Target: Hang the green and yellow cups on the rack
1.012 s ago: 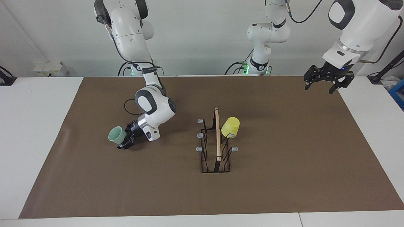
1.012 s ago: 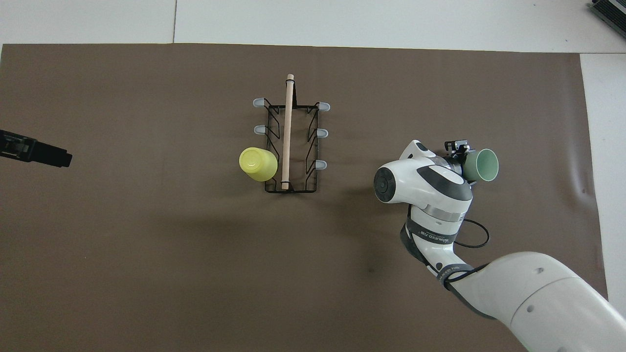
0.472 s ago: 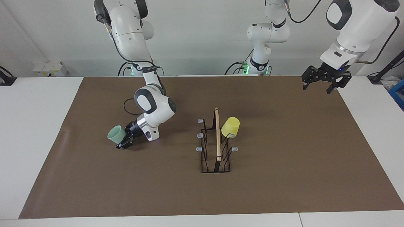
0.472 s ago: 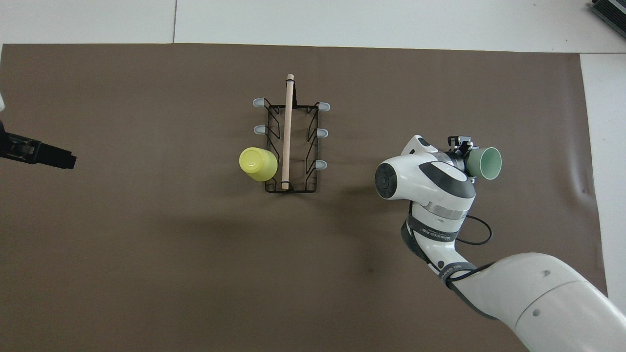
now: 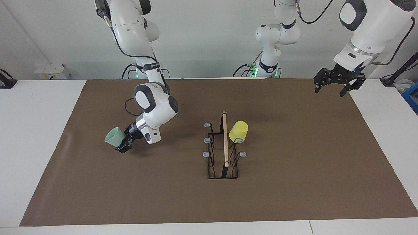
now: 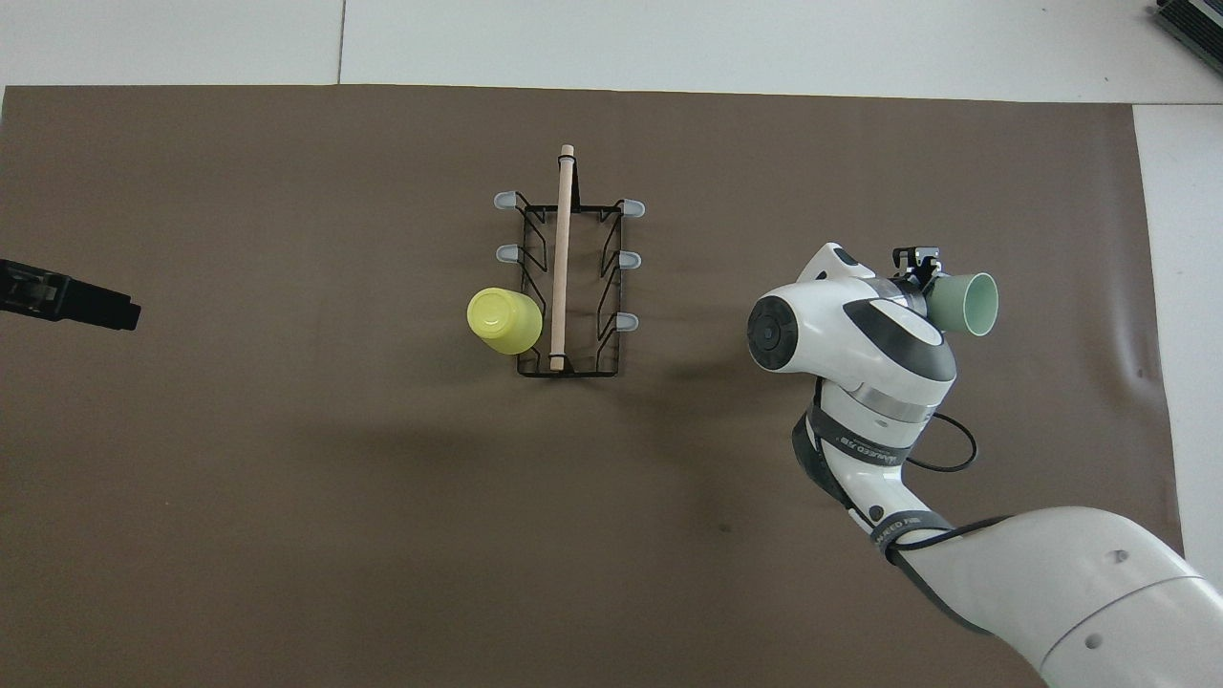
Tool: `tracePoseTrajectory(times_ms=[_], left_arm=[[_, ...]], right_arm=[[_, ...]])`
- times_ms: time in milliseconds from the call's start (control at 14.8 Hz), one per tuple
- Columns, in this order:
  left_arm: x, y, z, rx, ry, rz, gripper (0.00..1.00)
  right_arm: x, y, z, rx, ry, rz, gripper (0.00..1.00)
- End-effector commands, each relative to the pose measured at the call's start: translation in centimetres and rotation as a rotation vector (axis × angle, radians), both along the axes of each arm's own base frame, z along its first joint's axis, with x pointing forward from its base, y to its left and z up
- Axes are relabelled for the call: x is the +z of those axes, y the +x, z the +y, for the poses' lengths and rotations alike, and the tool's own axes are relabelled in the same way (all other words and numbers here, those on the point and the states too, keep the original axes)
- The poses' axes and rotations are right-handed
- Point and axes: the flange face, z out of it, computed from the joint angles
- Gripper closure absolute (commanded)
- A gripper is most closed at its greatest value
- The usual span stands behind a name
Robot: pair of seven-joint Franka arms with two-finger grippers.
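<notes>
A white desk (image 5: 36,137) carries a brown mat (image 5: 294,182) before a plain pale wall (image 5: 202,39). The rack (image 5: 224,153) stands mid-mat; the yellow cup (image 5: 238,131) hangs mouth-down on a prong nearest the robots, on the left arm's side. The right gripper (image 5: 123,143) has its fingers clamped on the green cup (image 5: 113,137), lifted tilted over the mat toward the right arm's end. The left gripper (image 5: 338,85) waits, fingers apart, above the mat's side.
</notes>
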Motion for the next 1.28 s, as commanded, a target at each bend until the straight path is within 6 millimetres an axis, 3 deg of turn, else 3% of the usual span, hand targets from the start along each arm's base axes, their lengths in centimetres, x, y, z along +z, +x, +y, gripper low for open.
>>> tracePoseTrajectory(times_ms=[0, 337, 540, 877, 1214], left_arm=[[0.1, -0.9, 0.1, 0.008, 0.011, -0.006, 0.0], [0.1, -0.9, 0.1, 0.008, 0.011, -0.006, 0.0], [0.1, -0.9, 0.1, 0.008, 0.011, -0.006, 0.0], [0.1, -0.9, 0.0, 0.007, 0.011, -0.006, 0.0], [0.1, -0.9, 0.0, 0.007, 0.011, -0.006, 0.0]], right_arm=[[4.6, 0.5, -0.8, -0.031, 0.101, -0.003, 0.5], [11.0, 2.0, -2.0, -0.133, 0.337, -0.028, 0.53], [12.7, 2.2, -0.6, -0.21, 0.503, -0.046, 0.53], [13.5, 2.6, 0.1, -0.246, 0.681, -0.07, 0.53], [16.0, 2.7, 1.6, -0.298, 0.907, -0.136, 0.53]])
